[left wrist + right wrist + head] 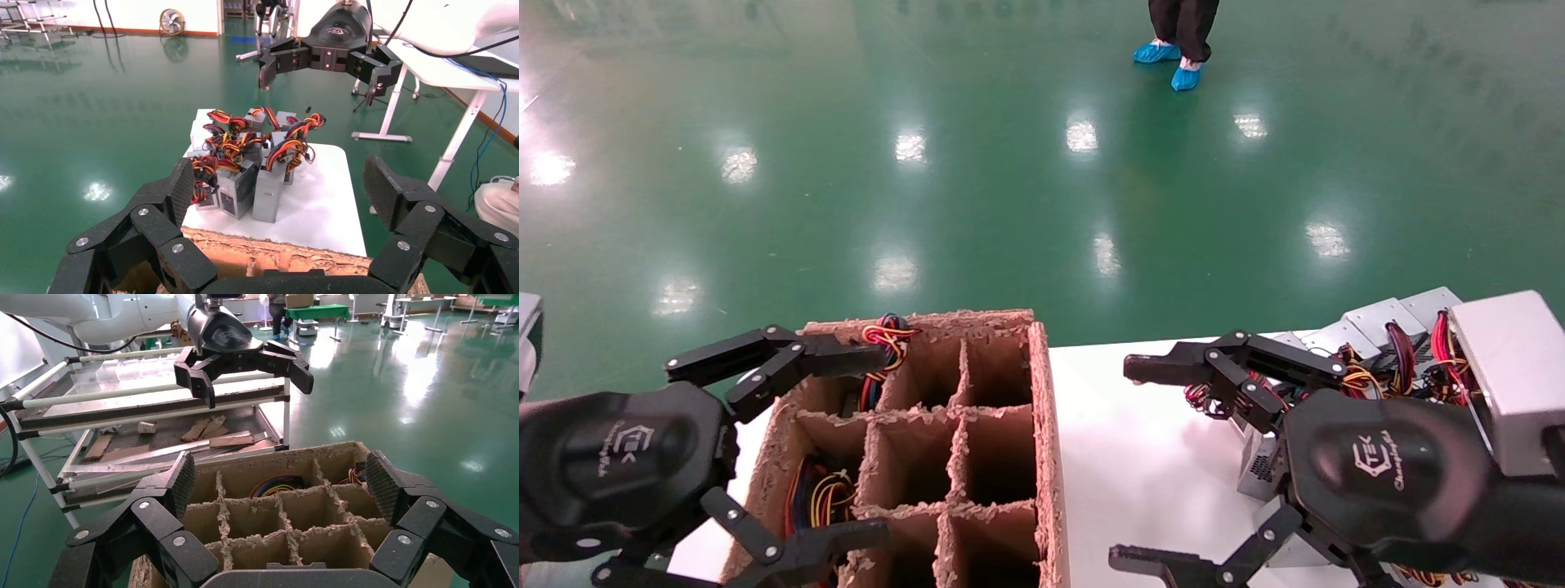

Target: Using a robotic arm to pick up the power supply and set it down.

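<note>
Several silver-grey power supplies [1385, 317] with red, yellow and orange wire bundles stand clustered on the white table [1148, 433]. The left wrist view shows the same cluster of power supplies [235, 191]. My right gripper [1128, 464] hovers open beside them, above the table, and holds nothing. My left gripper [878, 445] is open and empty over the left side of a divided cardboard box [1044, 425]. Coloured wires [888, 335] show in two of the box's left compartments. Each wrist view shows the other arm's open gripper farther off: the right gripper [327, 56] and the left gripper [245, 362].
The cardboard box [294, 456] stands against the table's left edge. A metal rack [153, 438] with cardboard scraps is beyond the left arm. A person in blue shoe covers [1179, 61] stands on the green floor far ahead. Another white table [440, 67] is behind the right arm.
</note>
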